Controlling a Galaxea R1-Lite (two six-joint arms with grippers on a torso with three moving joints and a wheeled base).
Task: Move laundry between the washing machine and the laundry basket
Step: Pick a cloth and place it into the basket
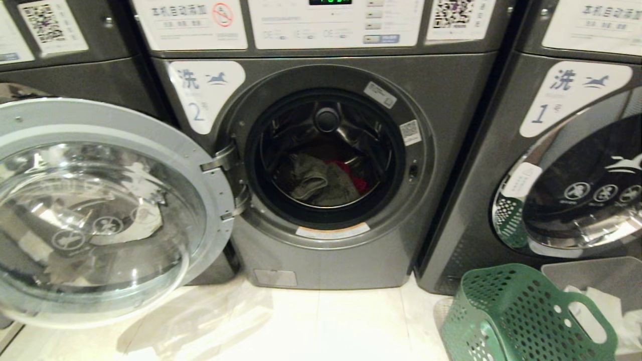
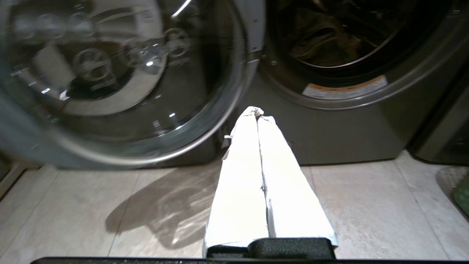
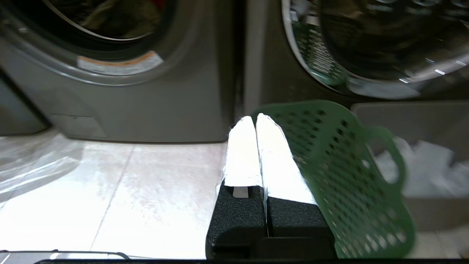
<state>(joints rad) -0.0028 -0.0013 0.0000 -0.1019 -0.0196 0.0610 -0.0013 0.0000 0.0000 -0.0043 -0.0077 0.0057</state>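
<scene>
The laundry [image 1: 321, 181] lies inside the drum of the washing machine [image 1: 321, 165], a grey-green piece in front and a red one behind. It looks soft, light and limp; a raised fold on top seems best to pinch. Both the left gripper [image 2: 257, 114] and the right gripper [image 3: 255, 119] have jaws pressed together, empty, low before the washing machine. The laundry basket [image 1: 521, 316] stands on the floor, right of the washing machine.

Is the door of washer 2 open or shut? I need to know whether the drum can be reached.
Open. The door is swung wide to the left on its hinge, and the laundry lies exposed in the drum.
</scene>
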